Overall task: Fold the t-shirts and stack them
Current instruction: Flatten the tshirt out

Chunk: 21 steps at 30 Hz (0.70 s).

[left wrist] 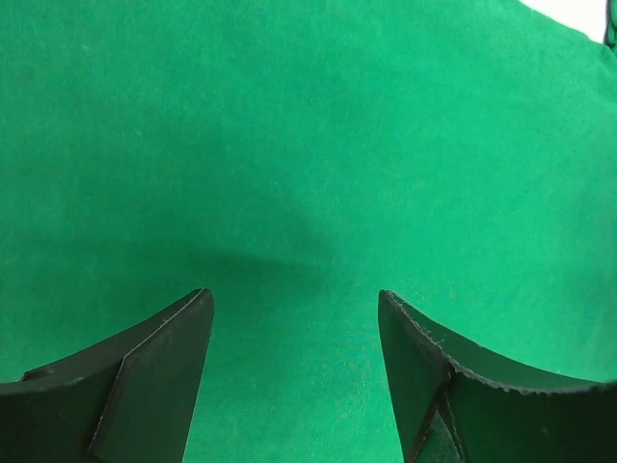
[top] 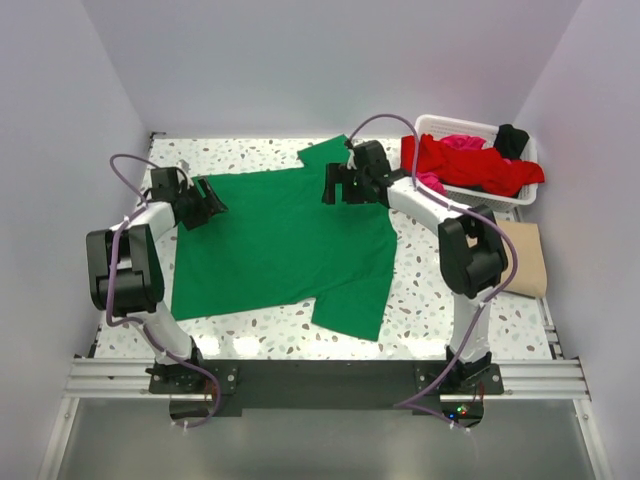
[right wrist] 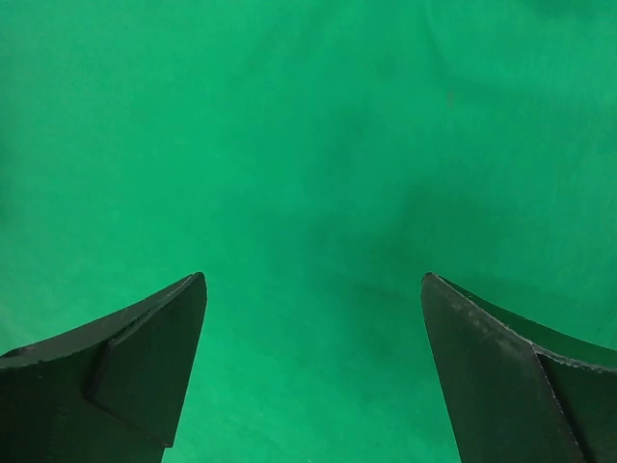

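A bright green t-shirt (top: 285, 245) lies spread flat on the speckled table, one sleeve pointing to the far edge and one to the near right. My left gripper (top: 213, 203) hovers open over the shirt's far left corner; green cloth (left wrist: 289, 174) fills its view and nothing sits between its fingers (left wrist: 164, 367). Over the far right part of the same shirt my right gripper (top: 338, 186) is open too, with only green cloth (right wrist: 308, 174) below its fingers (right wrist: 145, 367). Red (top: 470, 165), magenta (top: 462, 141) and black (top: 511, 139) t-shirts are heaped in the basket. A tan folded shirt (top: 525, 258) lies at the right.
A white lattice basket (top: 440, 125) stands at the far right corner of the table, clothes spilling over its rim. Purple-grey walls close in on the left, back and right. The arms' bases are bolted to a metal rail (top: 330, 378) at the near edge.
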Each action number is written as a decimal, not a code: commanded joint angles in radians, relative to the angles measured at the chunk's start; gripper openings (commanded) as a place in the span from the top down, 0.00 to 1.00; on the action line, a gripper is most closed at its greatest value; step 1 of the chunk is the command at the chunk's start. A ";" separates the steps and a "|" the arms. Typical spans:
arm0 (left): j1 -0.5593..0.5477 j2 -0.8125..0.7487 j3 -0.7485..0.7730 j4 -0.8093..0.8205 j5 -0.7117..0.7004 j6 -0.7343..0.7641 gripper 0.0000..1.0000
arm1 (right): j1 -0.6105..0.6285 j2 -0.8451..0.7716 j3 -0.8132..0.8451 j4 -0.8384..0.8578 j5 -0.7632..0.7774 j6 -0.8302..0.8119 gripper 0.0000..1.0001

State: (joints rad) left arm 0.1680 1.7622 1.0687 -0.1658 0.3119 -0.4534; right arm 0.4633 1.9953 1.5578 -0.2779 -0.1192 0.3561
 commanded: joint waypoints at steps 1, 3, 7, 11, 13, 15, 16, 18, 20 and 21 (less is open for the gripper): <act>0.005 0.017 0.011 0.051 0.020 -0.007 0.26 | -0.011 -0.001 -0.025 0.025 -0.039 0.072 0.04; 0.007 0.032 0.030 0.046 0.016 0.002 0.26 | -0.011 0.025 -0.022 -0.003 -0.049 0.076 0.04; 0.007 0.085 0.051 0.048 -0.008 0.024 0.26 | -0.012 0.071 -0.008 -0.041 -0.054 0.083 0.04; 0.005 0.118 0.053 0.071 -0.030 0.032 0.26 | -0.015 0.106 -0.012 -0.041 -0.072 0.101 0.04; 0.005 0.146 0.060 0.072 -0.036 0.035 0.26 | -0.020 0.128 -0.007 -0.046 -0.077 0.109 0.04; 0.005 0.161 0.076 0.078 -0.037 0.033 0.26 | -0.032 0.143 -0.002 -0.047 -0.085 0.126 0.04; 0.005 0.180 0.086 0.084 -0.040 0.035 0.26 | -0.038 0.158 0.004 -0.049 -0.088 0.139 0.04; 0.005 0.215 0.105 0.081 -0.043 0.041 0.26 | -0.054 0.180 0.015 -0.052 -0.100 0.153 0.04; 0.005 0.239 0.134 0.080 -0.045 0.044 0.26 | -0.060 0.192 0.030 -0.050 -0.097 0.159 0.04; 0.007 0.262 0.145 0.080 -0.046 0.045 0.26 | -0.064 0.209 0.051 -0.053 -0.096 0.159 0.04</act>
State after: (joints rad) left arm 0.1684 1.9472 1.1908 -0.0738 0.3023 -0.4419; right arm 0.4191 2.1464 1.5723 -0.3031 -0.2070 0.4881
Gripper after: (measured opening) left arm 0.737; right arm 0.961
